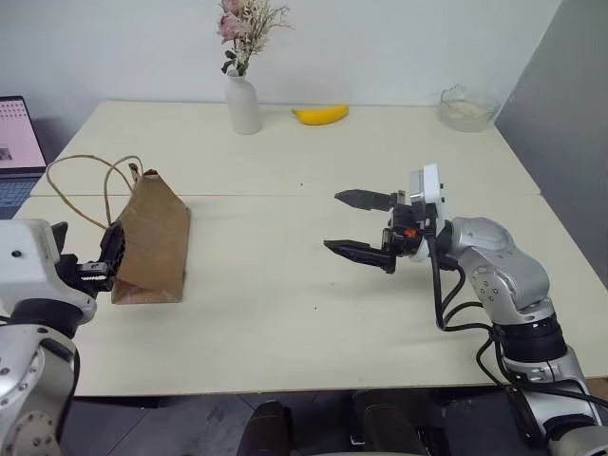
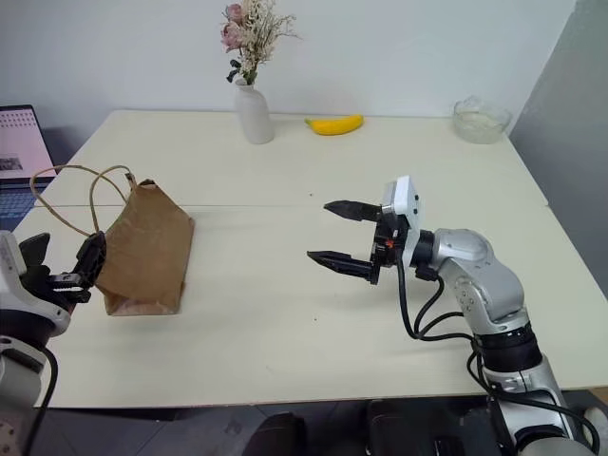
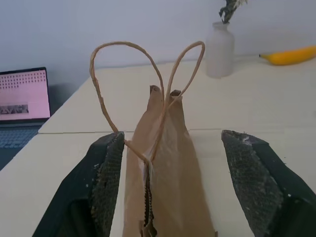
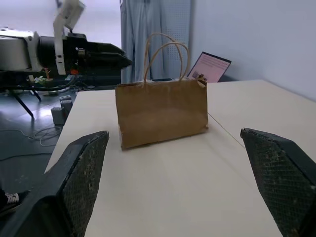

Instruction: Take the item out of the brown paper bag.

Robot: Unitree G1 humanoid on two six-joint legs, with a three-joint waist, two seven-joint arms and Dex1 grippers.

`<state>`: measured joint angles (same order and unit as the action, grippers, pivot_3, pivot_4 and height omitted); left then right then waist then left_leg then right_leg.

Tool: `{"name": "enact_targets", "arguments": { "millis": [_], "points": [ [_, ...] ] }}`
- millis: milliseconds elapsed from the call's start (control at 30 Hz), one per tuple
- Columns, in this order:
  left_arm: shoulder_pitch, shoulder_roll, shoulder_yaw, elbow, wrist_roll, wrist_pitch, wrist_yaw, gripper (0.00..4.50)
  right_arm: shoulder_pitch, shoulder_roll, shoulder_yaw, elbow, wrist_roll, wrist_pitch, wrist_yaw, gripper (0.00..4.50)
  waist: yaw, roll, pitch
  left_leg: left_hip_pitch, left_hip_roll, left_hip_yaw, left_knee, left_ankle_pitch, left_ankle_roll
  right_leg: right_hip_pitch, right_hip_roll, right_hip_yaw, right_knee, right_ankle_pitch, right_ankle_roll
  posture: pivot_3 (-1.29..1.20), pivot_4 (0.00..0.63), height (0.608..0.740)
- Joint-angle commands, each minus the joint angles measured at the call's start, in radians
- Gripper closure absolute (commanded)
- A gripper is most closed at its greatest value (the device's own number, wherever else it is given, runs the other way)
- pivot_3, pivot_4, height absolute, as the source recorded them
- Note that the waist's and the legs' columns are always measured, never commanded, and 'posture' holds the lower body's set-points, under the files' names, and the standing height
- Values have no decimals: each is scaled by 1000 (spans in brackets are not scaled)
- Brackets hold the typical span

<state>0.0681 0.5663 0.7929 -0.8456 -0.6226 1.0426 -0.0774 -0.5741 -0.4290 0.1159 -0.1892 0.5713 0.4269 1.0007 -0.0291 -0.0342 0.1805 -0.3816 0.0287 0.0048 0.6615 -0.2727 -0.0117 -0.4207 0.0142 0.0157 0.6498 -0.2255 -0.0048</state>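
A pale cream table point(image 1: 285, 313) is seen, made of two tops joined along a seam that runs across its middle. The brown paper bag point(image 1: 152, 242) is stood upright on the near top, close to the left edge, with its two loop handles point(image 1: 81, 185) fallen toward the left. On the far top, a white bottle vase point(image 1: 243, 103) with dried flowers is placed near the back edge. A banana point(image 1: 320, 115) is laid just to the right of the vase. A glass bowl point(image 1: 468, 107) is set at the far right corner. A laptop point(image 1: 19, 152) is seen at the left edge.
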Motion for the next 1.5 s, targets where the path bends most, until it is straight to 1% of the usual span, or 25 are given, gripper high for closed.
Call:
{"name": "enact_targets", "arguments": {
  "millis": [33, 133, 233, 533, 700, 967, 1167, 1333, 1433, 1500],
  "points": [
    [-15, 64, 47, 58, -20, 54, -29, 1206, -20, -1, -3, -35, 9, -6, 15, 0, 0, 0, 0, 0, 0, 0, 0, 0, 0, 0, 0, 0, 0, 0, 0, 0, 150, 740],
    [-59, 109, 62, 121, -10, 56, -32, 1206, -18, -9, -4, -39, 7, -6, 20, 0, 1, 0, 0, 0, 0, 0, 0, 0, 0, 0, 0, 0, 0, 0, 0, 0, 150, 740],
    [-101, 134, 46, 167, 2, 47, -30, 1206, -14, -13, -3, -43, 2, -8, 19, 0, 2, 0, 0, 0, 0, 0, 0, 0, 0, 0, -1, -1, 0, 0, 0, 0, 150, 740],
    [-185, 253, -45, 331, 9, -6, -164, 1206, -17, -8, 7, -90, 12, 1, 12, 0, 2, 0, 0, -1, 0, 0, 0, 0, 0, -1, -2, 0, 0, 0, -1, 0, 150, 740],
    [-212, 283, -66, 417, 39, -67, -209, 1206, -15, -10, 11, -105, 20, 10, 9, 0, 2, 0, 0, -1, 0, 0, 0, 0, 0, -1, -2, 0, 0, 0, -1, 0, 150, 740],
    [-242, 301, -124, 501, 70, -142, -273, 1206, -32, -3, 8, -127, 34, 31, 9, 0, 2, 0, 0, -1, 0, 0, 0, 0, -1, -1, -2, 0, 0, 0, -1, 0, 150, 740],
    [-320, 323, -177, 584, 97, -187, -305, 1206, -38, -3, 10, -133, 35, 38, 11, 0, 2, 0, 0, -1, 0, 1, 0, 0, -1, -1, -2, -1, 0, 0, -1, 0, 150, 740],
    [-370, 349, -190, 645, 118, -214, -330, 1206, -37, -4, 9, -135, 34, 41, 10, 0, 2, 0, 0, -1, 0, 1, -1, 0, -1, -1, -2, 0, 0, 0, -1, 0, 150, 740],
    [-401, 370, -206, 680, 126, -227, -351, 1830, -38, -3, 9, -142, 38, 45, 9, 0, 2, 0, 0, -1, 0, 1, -1, 0, -1, -1, -2, -1, 0, 0, -1, 0, 150, 740],
    [-428, 385, -221, 709, 127, -233, -372, 2441, -43, 0, 9, -149, 44, 48, 8, 0, 2, 0, 0, -1, 0, 1, -1, 0, -1, -1, -2, -1, 0, 0, -1, 0, 150, 740]
  ]
}}
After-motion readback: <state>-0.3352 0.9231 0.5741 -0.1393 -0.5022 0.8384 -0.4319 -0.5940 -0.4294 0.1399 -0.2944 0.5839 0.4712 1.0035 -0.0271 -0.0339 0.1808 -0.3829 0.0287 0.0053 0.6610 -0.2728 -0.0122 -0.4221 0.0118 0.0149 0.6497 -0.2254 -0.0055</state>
